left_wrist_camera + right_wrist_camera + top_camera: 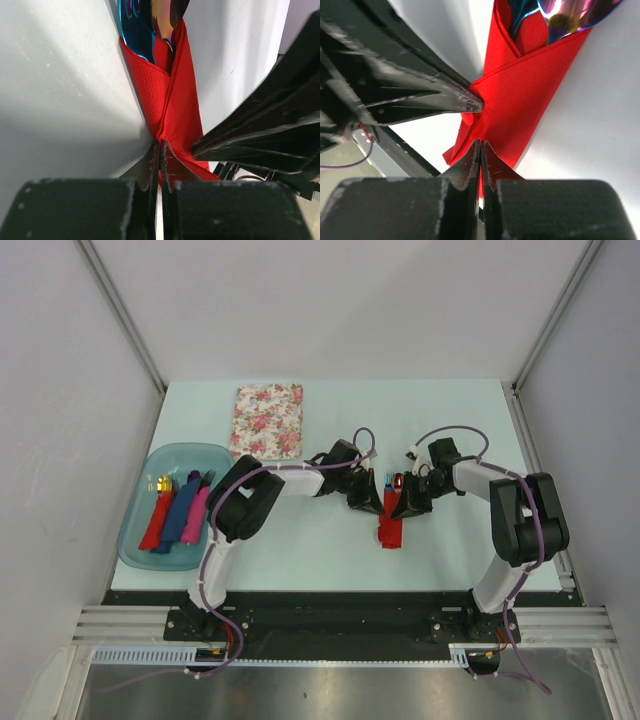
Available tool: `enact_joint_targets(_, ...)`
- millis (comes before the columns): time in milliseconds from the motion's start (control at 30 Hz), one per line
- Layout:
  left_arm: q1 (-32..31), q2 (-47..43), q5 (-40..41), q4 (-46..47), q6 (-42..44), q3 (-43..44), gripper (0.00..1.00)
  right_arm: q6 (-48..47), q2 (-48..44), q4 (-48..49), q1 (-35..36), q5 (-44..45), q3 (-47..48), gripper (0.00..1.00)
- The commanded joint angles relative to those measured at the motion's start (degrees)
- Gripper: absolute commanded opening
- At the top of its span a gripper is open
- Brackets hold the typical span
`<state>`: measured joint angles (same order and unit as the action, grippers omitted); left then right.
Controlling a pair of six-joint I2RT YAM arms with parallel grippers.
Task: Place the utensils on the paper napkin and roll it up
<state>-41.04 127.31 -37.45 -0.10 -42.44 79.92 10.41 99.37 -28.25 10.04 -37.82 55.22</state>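
Observation:
A red paper napkin (390, 531) lies folded around the utensils in the table's middle. The blue fork (387, 481) and the spoon's red-gold head (398, 481) stick out at its far end. In the left wrist view the fork (134, 25) and spoon (167, 17) sit in the napkin's (172, 105) pocket. My left gripper (369, 502) is shut on the napkin's left edge (161, 145). My right gripper (405, 504) is shut on its right side (481, 143). The left fingers (440, 102) show in the right wrist view, touching the napkin (530, 90).
A teal tray (135, 540) at the left holds red, blue and pink rolled napkins, with a gold-tipped utensil in the red one (160, 485). A floral stack of napkins (268, 420) lies at the back. White walls surround the table.

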Motion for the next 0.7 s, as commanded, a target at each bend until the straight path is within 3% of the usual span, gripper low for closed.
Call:
enact_joint_targets(0,0.25,-2.76,3.09,1.92,0.61,-2.83,0.07,-1.1,2.14,1.35,0.77,2.14,-0.99,0.04)
enact_joint_targets(267,3.33,-13.65,-2.45,10.56,0.42,-10.4,0.39,-1.1,4.6,2.58,0.86,2.23,-2.22,0.03)
enact_joint_targets(333,3.24,-15.59,-3.06,11.17,0.86,-11.54,0.42,-0.92,4.78,2.85,0.94,2.14,-2.14,0.03)
enact_joint_targets(467,2.37,-18.06,-5.43,14.24,-0.63,-12.68,0.43,-1.01,4.69,2.76,0.86,2.23,-1.87,0.03)
enact_joint_targets(667,-1.32,-16.13,-7.55,20.03,-5.81,-13.91,0.33,-0.75,4.69,2.67,1.03,2.14,-1.96,0.03)
